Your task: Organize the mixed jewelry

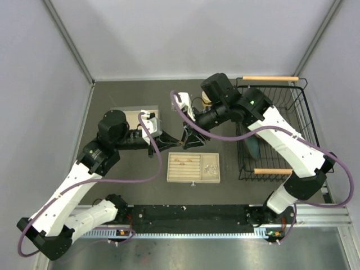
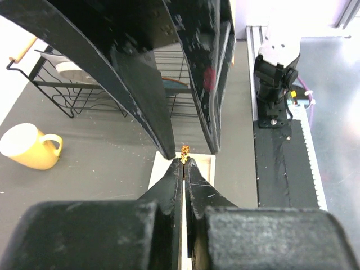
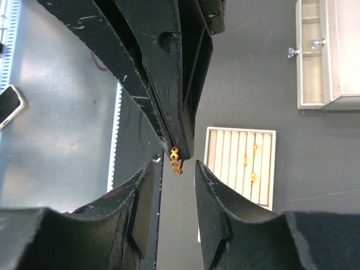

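Note:
My left gripper (image 2: 184, 160) is shut on a small gold openwork ring (image 2: 185, 151), pinched at its tips above the cream slotted tray (image 1: 194, 181). My right gripper (image 3: 174, 167) is open, with a finger on each side of that ring (image 3: 176, 159) and not touching it. In the top view the two grippers meet tip to tip, left (image 1: 173, 143) and right (image 1: 189, 139), just behind the tray. Several gold rings (image 3: 251, 163) sit in the tray's slots. A silvery glittery cluster (image 1: 211, 167) lies in its right compartment.
A cream drawer box (image 3: 332, 56) with silvery pieces (image 3: 318, 42) on it stands behind the left arm (image 1: 130, 116). A yellow mug (image 2: 28, 146) stands behind the right gripper. A black wire basket (image 1: 270, 129) holding a teal object stands at the right.

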Controlling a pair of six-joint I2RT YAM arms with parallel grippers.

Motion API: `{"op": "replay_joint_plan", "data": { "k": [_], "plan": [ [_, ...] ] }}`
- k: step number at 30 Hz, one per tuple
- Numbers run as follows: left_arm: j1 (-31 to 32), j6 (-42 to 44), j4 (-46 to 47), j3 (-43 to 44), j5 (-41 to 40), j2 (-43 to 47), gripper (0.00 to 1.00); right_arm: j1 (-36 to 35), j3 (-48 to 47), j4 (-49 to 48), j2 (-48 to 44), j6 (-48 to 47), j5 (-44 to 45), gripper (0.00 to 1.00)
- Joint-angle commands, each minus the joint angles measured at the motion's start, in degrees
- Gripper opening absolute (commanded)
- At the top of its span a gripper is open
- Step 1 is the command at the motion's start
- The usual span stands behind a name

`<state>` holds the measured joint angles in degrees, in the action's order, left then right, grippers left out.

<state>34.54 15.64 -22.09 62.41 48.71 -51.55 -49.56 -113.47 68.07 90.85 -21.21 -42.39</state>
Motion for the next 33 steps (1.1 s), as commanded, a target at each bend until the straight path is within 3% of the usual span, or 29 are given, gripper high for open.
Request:
{"op": "replay_joint_plan", "data": {
  "k": [1,9,33],
  "plan": [
    [-0.53,-8.69,7.05,-0.62,-1.33,-0.13,0.0,-1.68,0.79,-4.87,-2.26,1.43,7.23,0.36],
    [-0.71,-9.49,7.06,-1.59,-1.16,0.13,0.0,-1.86,0.97,-6.46,-2.34,2.58,9.96,0.29],
    [-0.88,-9.22,7.06,-4.23,-1.69,1.45,0.0,-1.86,1.94,-6.64,-2.7,2.49,10.66,0.24]
  ]
}}
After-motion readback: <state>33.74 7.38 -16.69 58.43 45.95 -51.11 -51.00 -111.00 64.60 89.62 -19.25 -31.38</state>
